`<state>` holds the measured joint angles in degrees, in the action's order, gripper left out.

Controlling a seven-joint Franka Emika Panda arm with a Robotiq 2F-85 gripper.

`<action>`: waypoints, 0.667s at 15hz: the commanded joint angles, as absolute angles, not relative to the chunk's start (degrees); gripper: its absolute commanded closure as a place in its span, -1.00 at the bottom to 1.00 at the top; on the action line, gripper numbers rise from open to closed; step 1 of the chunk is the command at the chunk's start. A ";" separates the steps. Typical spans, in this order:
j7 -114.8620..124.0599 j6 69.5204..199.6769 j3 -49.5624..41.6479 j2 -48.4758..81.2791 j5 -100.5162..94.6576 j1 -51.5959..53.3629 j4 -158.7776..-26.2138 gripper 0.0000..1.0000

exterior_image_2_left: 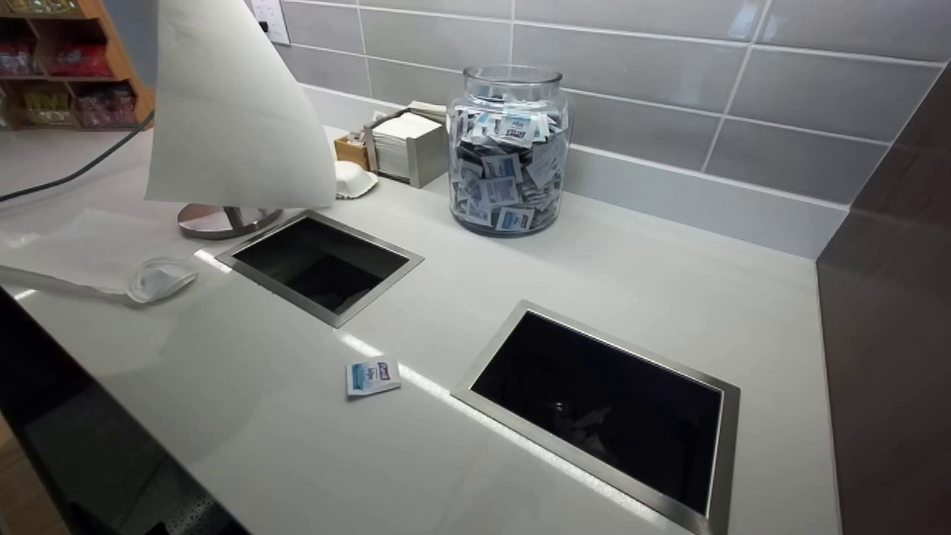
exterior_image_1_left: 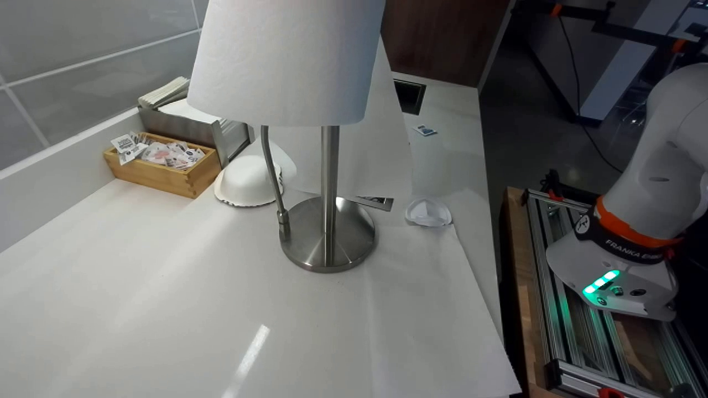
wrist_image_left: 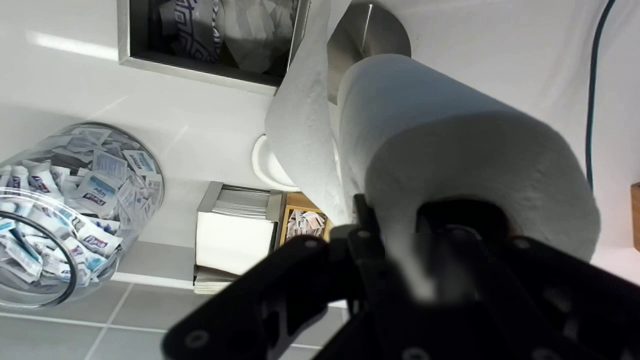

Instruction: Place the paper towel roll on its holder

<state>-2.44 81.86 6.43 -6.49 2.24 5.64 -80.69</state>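
Note:
The white paper towel roll (exterior_image_1_left: 287, 61) is above the steel holder (exterior_image_1_left: 327, 237), which stands upright on the counter. The holder's post and thin side arm run up to the roll's lower edge; their tops are hidden, and I cannot tell whether the post is inside the core. In the wrist view, the roll (wrist_image_left: 425, 105) slants with its hollow end toward me, above the holder base (wrist_image_left: 370, 40). My gripper (wrist_image_left: 400, 225) is shut on the roll's end wall, one finger outside, the other at the dark core. A loose sheet (exterior_image_2_left: 238, 111) hangs down beside the holder's post.
A white bowl (exterior_image_1_left: 249, 182), wooden packet box (exterior_image_1_left: 160, 166) and napkin holder (exterior_image_2_left: 423, 152) stand near the wall. A glass jar (exterior_image_2_left: 509, 163) stands beside them. Two counter openings have steel rims (exterior_image_2_left: 377, 290) (exterior_image_2_left: 494, 348). A clear crumpled piece (exterior_image_1_left: 428, 213) and wipe packet (exterior_image_2_left: 373, 377) lie out.

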 commanded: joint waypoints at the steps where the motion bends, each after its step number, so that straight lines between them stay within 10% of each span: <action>1: -3.79 80.54 6.89 -5.24 -0.02 6.09 -78.39 0.89; 2: -4.03 80.45 7.02 -5.25 -0.31 6.22 -78.47 0.87; 4: -4.05 80.09 7.23 -5.42 -0.83 6.38 -78.60 0.06; 10: -4.26 79.86 7.94 -6.05 -2.11 6.95 -78.97 -0.67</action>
<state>-3.51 81.43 7.37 -6.08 -0.34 6.57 -79.68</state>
